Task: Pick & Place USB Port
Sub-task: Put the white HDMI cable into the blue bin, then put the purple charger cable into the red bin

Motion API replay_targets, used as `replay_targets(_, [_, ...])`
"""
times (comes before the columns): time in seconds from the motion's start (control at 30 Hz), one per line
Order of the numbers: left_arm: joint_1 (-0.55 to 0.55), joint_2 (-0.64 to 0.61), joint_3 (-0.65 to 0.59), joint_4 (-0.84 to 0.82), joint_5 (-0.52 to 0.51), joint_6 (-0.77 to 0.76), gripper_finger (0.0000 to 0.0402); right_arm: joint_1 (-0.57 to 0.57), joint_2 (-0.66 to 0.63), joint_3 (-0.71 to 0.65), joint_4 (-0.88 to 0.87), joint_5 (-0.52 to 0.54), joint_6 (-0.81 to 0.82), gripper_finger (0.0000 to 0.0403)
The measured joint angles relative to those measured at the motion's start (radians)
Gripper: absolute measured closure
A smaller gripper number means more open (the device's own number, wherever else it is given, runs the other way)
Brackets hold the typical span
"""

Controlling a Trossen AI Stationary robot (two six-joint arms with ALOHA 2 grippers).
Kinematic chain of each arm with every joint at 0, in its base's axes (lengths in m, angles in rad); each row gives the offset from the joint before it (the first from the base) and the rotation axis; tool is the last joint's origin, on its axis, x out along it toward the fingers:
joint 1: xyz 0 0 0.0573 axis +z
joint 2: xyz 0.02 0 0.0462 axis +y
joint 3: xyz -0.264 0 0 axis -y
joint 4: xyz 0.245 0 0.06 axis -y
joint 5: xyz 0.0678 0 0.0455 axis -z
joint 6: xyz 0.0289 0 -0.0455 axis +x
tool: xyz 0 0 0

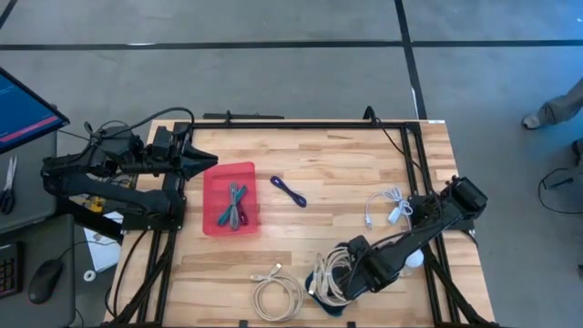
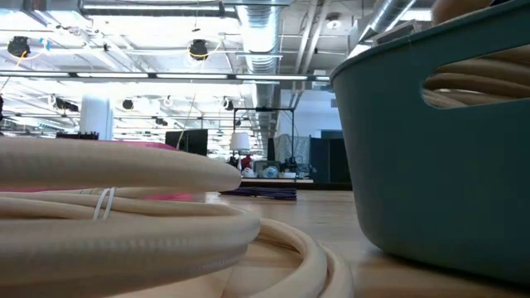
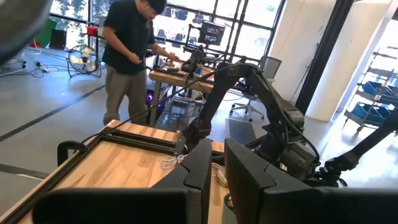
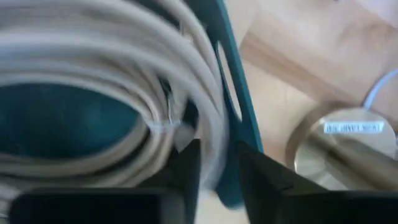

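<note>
A teal basket [image 1: 332,308] at the table's near edge holds coiled cream cables [image 4: 93,56]. My right gripper [image 1: 353,271] [image 4: 217,163] reaches down at the basket's right wall and is part open around a cream strand. A second cream coil [image 1: 278,293] [image 2: 124,207] lies flat on the table left of the basket. A red bin [image 1: 230,198] holds teal and grey cables. A purple cable [image 1: 288,191] [image 2: 261,192] and a white cable [image 1: 387,208] lie on the wood. My left gripper [image 1: 202,164] [image 3: 217,171] hovers shut by the bin's far left corner. My right gripper has its fingers apart around a strand of the cream cable [image 4: 213,146] at the coil's side next to the basket's teal wall [image 4: 231,106], coming from above. The wall's rim also runs in between the fingers [image 4: 186,165]. The coil lies in the basket.
A round metal disc [image 4: 339,140] sits on the table just right of the basket. Black frame rails [image 1: 301,121] run along the table's edges. A person [image 3: 127,56] stands at a bench beyond the table. A monitor [image 1: 23,105] stands to the left.
</note>
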Motion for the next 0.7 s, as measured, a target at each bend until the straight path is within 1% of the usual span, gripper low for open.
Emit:
replay_targets(0.13, [0.0, 0.0, 0.0, 0.0, 0.0, 0.0, 0.0358, -0.009, 0.0, 0.01, -0.004, -0.126, -0.053, 0.0255])
replay_targets(0.2, [0.0, 0.0, 0.0, 0.0, 0.0, 0.0, 0.0358, -0.017, 0.0, 0.026, -0.006, -0.187, -0.104, 0.0233])
replay_targets(0.27, [0.0, 0.0, 0.0, 0.0, 0.0, 0.0, 0.0358, -0.029, 0.0, 0.05, -0.015, -0.22, -0.154, 0.0219])
replay_targets(0.4, [0.0, 0.0, 0.0, 0.0, 0.0, 0.0, 0.0358, -0.063, 0.0, 0.118, -0.088, -0.222, -0.22, 0.021])
replay_targets(0.53, [0.0, 0.0, 0.0, 0.0, 0.0, 0.0, 0.0358, -0.104, 0.0, 0.204, -0.193, -0.21, -0.286, 0.0222])
replay_targets(0.6, [0.0, 0.0, 0.0, 0.0, 0.0, 0.0, 0.0358, -0.124, 0.0, 0.248, -0.231, -0.175, -0.324, 0.0231])
replay_targets(0.7, [0.0, 0.0, 0.0, 0.0, 0.0, 0.0, 0.0358, -0.156, 0.0, 0.317, -0.251, -0.092, -0.384, 0.0244])
